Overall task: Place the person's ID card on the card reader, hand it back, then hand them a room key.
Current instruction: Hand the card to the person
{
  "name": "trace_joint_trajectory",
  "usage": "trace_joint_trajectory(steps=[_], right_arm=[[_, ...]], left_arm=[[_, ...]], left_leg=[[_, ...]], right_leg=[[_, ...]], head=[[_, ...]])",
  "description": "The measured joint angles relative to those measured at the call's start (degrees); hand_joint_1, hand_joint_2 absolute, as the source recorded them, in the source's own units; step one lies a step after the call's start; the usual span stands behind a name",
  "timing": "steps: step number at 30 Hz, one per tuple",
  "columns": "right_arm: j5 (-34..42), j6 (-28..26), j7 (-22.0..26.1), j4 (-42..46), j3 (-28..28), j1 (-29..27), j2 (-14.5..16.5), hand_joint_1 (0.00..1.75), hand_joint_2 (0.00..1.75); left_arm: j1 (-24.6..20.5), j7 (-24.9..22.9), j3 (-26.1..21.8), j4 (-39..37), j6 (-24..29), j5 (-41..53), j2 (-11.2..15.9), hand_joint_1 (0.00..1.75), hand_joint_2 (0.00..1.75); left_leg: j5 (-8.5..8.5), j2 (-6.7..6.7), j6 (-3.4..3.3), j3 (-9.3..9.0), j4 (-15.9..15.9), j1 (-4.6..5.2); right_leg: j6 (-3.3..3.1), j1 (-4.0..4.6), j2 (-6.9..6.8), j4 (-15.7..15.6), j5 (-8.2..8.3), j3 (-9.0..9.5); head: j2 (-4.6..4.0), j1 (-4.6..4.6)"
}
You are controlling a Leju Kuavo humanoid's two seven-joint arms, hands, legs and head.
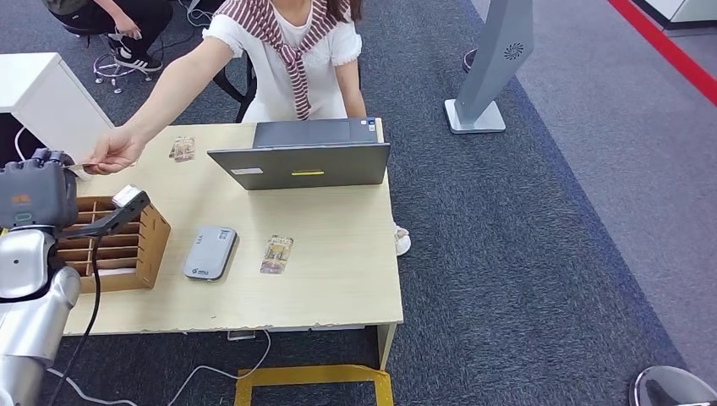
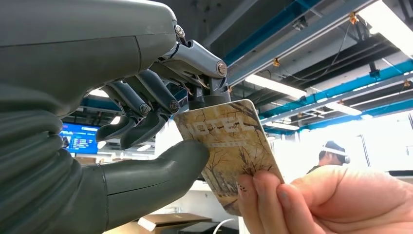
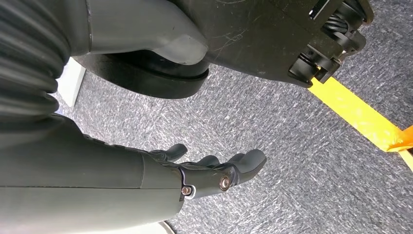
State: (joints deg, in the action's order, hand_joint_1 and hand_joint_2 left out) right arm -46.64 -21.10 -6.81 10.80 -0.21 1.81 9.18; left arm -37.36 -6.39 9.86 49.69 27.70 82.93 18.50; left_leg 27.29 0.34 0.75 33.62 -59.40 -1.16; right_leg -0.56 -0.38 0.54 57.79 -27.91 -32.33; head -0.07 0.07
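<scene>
Left hand point(image 2: 146, 122) pinches room key point(image 2: 229, 151) between thumb and fingers point(image 2: 156, 97), frame centre; card's long axis slants toward person's hand point(image 2: 316, 204) gripping opposite end, lower right. Right hand point(image 3: 209, 175) hangs released above carpet.

— What colours does the card point(image 2: 229, 151) show?
— Tan and brown, with bare trees and pale "HOTEL" lettering; the left hand point(image 2: 146, 117) is dark grey.
— And the desk point(image 1: 338, 271)?
— Light wood; the card reader point(image 1: 210, 252) is grey, the laptop point(image 1: 304, 161) grey with a yellow strip.
</scene>
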Motion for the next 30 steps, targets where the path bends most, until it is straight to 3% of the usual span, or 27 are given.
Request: trace_joint_trajectory(steps=[4,17,21,26,30], right_arm=[[0.0,0.3,-0.1,0.0,0.0,0.0,0.1,0.00,1.75],[0.0,0.3,-0.1,0.0,0.0,0.0,0.1,0.00,1.75],[0.0,0.3,-0.1,0.0,0.0,0.0,0.1,0.00,1.75],[0.0,0.2,-0.1,0.0,0.0,0.0,0.1,0.00,1.75],[0.4,-0.2,0.0,0.0,-0.2,-0.1,0.1,0.00,1.75]], left_arm=[[0.0,-0.1,0.0,-1.6,0.5,-0.1,0.3,1.41,1.75],[0.0,-0.2,-0.1,-2.9,2.3,-0.6,0.4,1.41,1.75],[0.1,-0.3,-0.1,-3.0,2.3,-0.6,0.4,0.00,1.75],[1.1,0.9,-0.5,-2.1,4.0,-1.7,0.4,0.00,1.75],[6.3,4.0,-1.5,5.3,5.2,-5.6,0.6,0.00,1.75]], left_leg=[[0.00,0.03,0.00,0.00,0.0,0.00],[0.02,0.12,-0.01,0.02,0.0,0.00],[0.03,0.12,-0.02,0.02,0.0,0.00],[0.02,0.04,-0.02,0.04,0.0,0.00],[0.03,0.11,-0.02,0.04,0.0,0.01]], right_leg=[[0.00,0.00,0.04,0.0,0.00,-0.01],[0.00,0.00,0.14,0.0,0.00,-0.06],[0.00,0.00,0.13,0.0,0.00,-0.07],[0.00,0.00,0.07,0.0,-0.01,-0.06],[0.00,0.00,0.13,0.0,0.00,-0.04]], head=[[0.00,0.01],[0.00,0.00],[0.00,-0.01],[0.00,0.00],[0.00,0.01]])
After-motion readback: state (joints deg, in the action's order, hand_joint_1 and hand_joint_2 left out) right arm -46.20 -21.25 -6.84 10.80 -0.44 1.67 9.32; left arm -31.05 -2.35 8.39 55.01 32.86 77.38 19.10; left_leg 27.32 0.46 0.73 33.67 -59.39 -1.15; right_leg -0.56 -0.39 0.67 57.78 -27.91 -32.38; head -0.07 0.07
